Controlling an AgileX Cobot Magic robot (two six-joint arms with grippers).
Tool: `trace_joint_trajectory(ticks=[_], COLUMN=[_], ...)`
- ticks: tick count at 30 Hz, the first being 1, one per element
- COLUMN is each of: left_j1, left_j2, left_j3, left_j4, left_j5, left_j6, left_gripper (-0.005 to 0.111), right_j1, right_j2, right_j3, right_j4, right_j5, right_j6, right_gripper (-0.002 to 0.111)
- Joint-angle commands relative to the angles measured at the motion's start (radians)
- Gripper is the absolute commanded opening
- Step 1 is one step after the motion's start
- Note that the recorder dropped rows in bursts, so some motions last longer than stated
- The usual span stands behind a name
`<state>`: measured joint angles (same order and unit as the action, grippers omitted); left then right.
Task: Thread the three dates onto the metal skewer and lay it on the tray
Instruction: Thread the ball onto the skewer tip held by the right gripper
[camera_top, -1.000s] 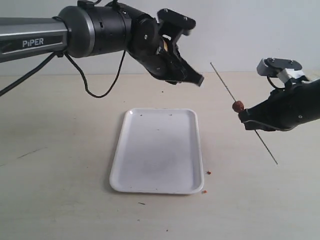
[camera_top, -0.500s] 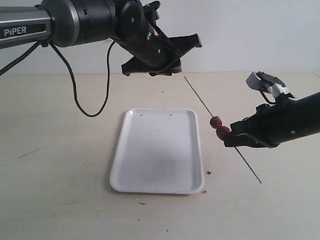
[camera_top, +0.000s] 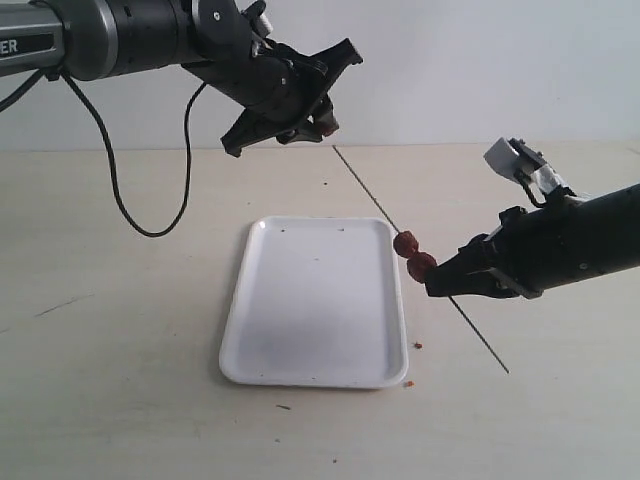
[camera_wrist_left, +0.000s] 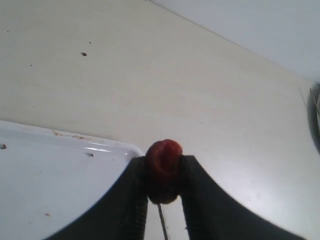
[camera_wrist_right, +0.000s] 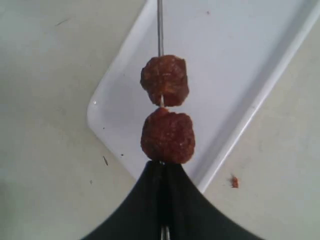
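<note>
My left gripper (camera_top: 322, 122) hangs above the far side of the table, shut on one dark red date (camera_top: 326, 125). In the left wrist view that date (camera_wrist_left: 163, 167) is pinched between the black fingers (camera_wrist_left: 134, 200). The skewer's tip (camera_wrist_left: 161, 225) shows just under it; contact cannot be told. My right gripper (camera_top: 440, 283) is shut on the metal skewer (camera_top: 365, 190), which slants up toward the left gripper. Two dates (camera_top: 405, 243) (camera_top: 422, 265) sit on the rod right before the right fingertips (camera_wrist_right: 150, 190); both show in the right wrist view (camera_wrist_right: 164, 80) (camera_wrist_right: 167, 136). The white tray (camera_top: 300, 320) lies below.
Small red crumbs (camera_top: 418, 345) lie on the table by the tray's right edge, one more (camera_top: 408, 383) near its front corner. The left arm's black cable (camera_top: 130, 205) loops down at the back left. The skewer's rear end (camera_top: 490, 352) sticks out toward the table front.
My right gripper has carried the skewer left and lower, to the tray's right edge. The left arm has swung left with its date, and the skewer's tip now lies just below it.
</note>
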<state>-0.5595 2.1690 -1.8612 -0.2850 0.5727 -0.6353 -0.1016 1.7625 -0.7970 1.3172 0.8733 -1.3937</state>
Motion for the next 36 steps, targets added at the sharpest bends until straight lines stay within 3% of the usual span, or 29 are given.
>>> trace_joint_trajectory(ticks=[1,36], left_j1=[0.004,0.004], left_j2=[-0.009,-0.009], left_j3=[0.001,0.001], left_j4=[-0.017,-0.024], left_j5=[-0.017,-0.021], left_j6=[-0.015,-0.023], left_gripper=[0.024,0.024], right_j1=[-0.004,-0.004], right_j2=[0.001,0.001], right_j3=[0.002,0.002], right_j4=[0.017,0.206], right_j5=[0.019,0.019], right_j6=[-0.016,-0.177], right_gripper=[0.0,0.0])
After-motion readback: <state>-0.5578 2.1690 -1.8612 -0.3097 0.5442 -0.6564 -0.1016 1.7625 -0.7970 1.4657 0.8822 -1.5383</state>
